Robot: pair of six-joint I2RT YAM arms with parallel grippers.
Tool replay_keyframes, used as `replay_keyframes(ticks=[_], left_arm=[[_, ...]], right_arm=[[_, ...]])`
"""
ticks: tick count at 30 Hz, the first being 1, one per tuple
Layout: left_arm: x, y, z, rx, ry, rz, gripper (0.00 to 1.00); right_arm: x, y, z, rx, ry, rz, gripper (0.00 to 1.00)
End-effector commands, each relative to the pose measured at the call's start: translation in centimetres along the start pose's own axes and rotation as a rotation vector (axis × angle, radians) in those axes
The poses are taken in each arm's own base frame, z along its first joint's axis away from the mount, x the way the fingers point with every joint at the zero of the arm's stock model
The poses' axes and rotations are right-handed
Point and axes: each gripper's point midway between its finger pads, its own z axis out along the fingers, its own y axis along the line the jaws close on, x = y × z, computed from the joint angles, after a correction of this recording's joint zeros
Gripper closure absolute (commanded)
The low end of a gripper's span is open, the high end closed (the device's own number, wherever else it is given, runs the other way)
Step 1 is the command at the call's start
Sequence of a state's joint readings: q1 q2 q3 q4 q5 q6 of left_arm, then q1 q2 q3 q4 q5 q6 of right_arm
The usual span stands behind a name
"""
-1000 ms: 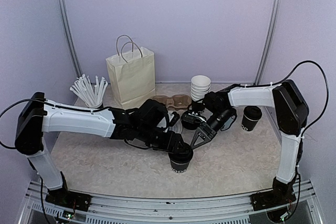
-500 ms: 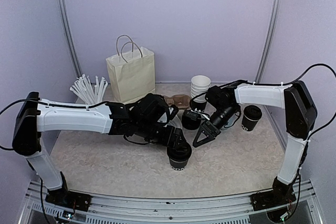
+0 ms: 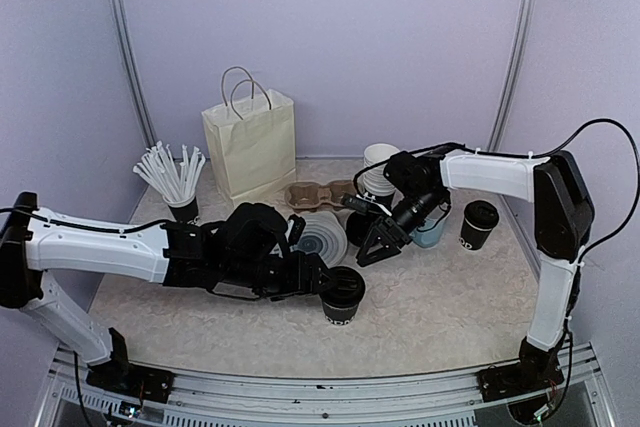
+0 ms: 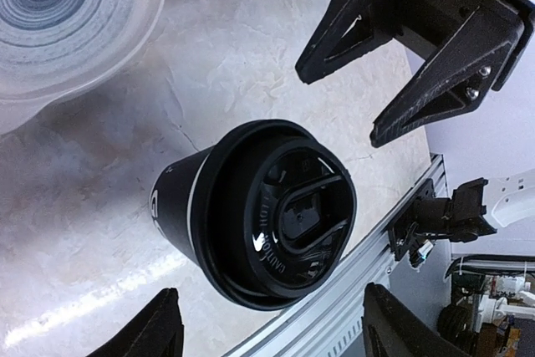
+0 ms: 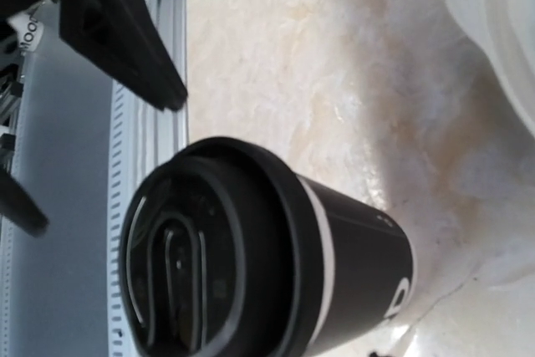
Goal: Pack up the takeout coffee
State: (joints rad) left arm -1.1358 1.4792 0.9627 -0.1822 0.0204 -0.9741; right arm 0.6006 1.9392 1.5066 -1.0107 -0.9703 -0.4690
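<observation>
The coffee cup [image 3: 342,297] stands upright on the desk [image 3: 450,297], lower middle of the overhead view, lid on. My left hand [image 3: 322,280] is spread wide, and the cup sits just ahead of its fingertips, untouched. My right hand [image 3: 373,250], up and to the right, gapes with nothing in it. I'd close the left squarely on the cup's wall below the lid, gently, so it neither crushes nor tips. The white side lettering and raised lid text are too small to read.

Setting: we record a robotics lab cell, with plain lilac enclosure walls [image 3: 380,37], aluminium base rail [image 3: 300,390], marble-patterned bench [image 3: 450,307].
</observation>
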Motion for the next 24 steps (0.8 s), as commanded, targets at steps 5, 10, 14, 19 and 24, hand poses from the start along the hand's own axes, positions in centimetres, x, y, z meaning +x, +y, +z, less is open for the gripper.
replay_keyframes(ticks=[5,10,14,19,24], left_arm=[[-0.8,0.0,2.4,0.056,0.008,-0.049,0.41],[-1.7,0.2,3.8,0.069,0.019,-0.028,0.45],[-2.7,-0.2,4.4,0.086,0.016,0.010,0.47],[-3.8,-1.0,5.6,0.115,0.036,0.071,0.48],[-4.3,-1.3,7.2,0.116,0.067,0.140,0.49]], right_arm=[[2.1,2.9,1.2,-0.111,0.019,-0.011,0.48],[3.3,3.9,1.6,-0.121,0.043,-0.009,0.49],[4.0,4.5,1.4,-0.120,0.049,-0.012,0.49],[4.7,5.6,1.2,-0.115,0.053,-0.035,0.49],[5.9,5.8,1.4,-0.103,0.077,-0.028,0.49]])
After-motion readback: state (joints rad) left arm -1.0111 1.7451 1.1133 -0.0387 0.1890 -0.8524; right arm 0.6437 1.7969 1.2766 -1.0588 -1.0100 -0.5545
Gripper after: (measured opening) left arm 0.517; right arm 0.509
